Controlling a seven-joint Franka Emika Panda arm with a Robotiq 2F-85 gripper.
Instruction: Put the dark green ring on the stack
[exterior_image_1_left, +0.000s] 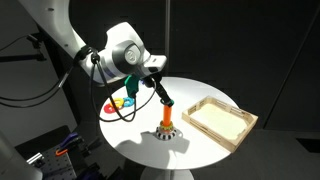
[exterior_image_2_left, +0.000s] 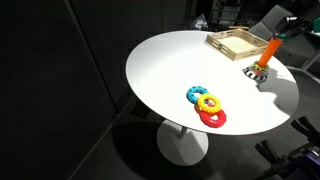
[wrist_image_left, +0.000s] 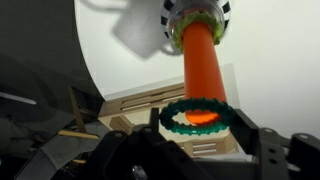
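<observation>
In the wrist view my gripper (wrist_image_left: 198, 118) is shut on the dark green ring (wrist_image_left: 193, 129), with one finger on each side of it. The ring is level and sits over the tip of the stack's orange peg (wrist_image_left: 203, 60), which shows through its open centre. The peg's black-and-white patterned base (wrist_image_left: 196, 14) is at the top of that view. In both exterior views the gripper (exterior_image_1_left: 163, 98) is right above the peg (exterior_image_1_left: 167, 120) (exterior_image_2_left: 267, 53). The ring is too small to make out there.
A shallow pale wooden tray (exterior_image_1_left: 222, 122) (exterior_image_2_left: 237, 42) lies beside the stack on the round white table (exterior_image_1_left: 140, 140) (exterior_image_2_left: 170, 70). Blue, yellow and red rings (exterior_image_1_left: 122, 102) (exterior_image_2_left: 207, 106) lie together nearer the table's edge. The surroundings are dark.
</observation>
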